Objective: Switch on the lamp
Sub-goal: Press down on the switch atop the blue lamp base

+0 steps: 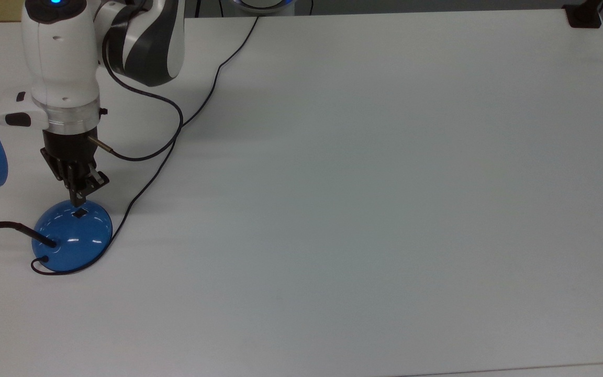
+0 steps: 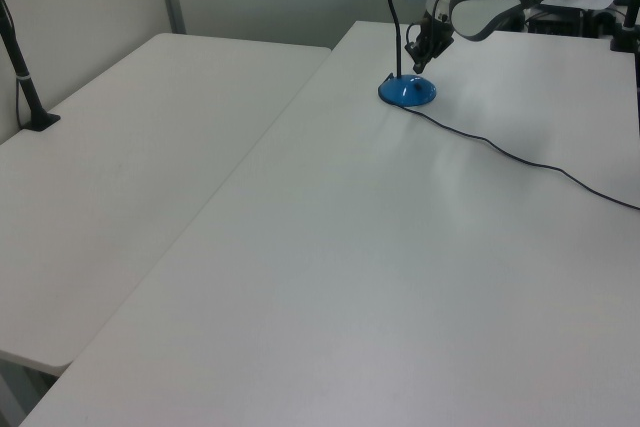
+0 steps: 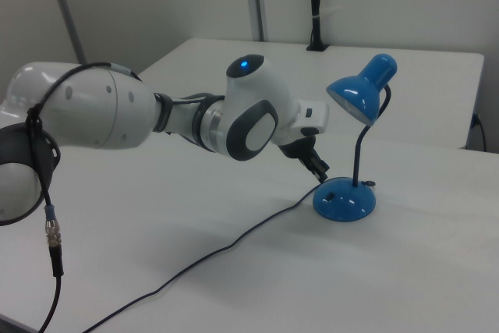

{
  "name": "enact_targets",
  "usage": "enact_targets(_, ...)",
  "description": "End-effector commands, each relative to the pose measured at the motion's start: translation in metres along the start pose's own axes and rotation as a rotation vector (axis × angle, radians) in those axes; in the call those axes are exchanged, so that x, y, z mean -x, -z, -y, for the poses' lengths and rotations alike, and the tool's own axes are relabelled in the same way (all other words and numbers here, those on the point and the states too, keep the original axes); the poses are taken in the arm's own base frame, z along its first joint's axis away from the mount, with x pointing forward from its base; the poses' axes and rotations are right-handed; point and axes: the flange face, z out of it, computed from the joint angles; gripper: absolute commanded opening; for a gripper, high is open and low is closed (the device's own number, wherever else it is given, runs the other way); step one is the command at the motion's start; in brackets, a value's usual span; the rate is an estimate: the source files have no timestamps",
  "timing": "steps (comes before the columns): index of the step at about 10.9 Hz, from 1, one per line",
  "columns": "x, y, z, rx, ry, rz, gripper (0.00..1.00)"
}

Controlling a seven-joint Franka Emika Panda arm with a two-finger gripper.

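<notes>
Locate the lamp (image 1: 72, 242) near the top view's left edge of the white table (image 1: 364, 188), dome base down, with its shade (image 3: 360, 96) raised on the bent neck. Note the black switch (image 1: 79, 213) on the base. The gripper (image 1: 77, 200) points down just above that switch, fingers drawn together, holding nothing. The cord (image 1: 144, 188) trails across the tabletop.

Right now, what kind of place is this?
Probably a robotics lab: a Franka arm works over plain white tables with a blue desk lamp, and camera posts are clamped to table edges.
</notes>
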Motion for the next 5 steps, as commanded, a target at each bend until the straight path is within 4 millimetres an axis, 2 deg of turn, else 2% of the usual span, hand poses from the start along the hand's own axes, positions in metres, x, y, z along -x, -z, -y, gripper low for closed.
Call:
enact_targets(1, 0.003, -0.018, -0.006, 0.022, 0.010, -0.029, 0.00)
enact_targets(5, 0.007, -0.029, -0.003, 0.034, 0.049, -0.048, 0.00)
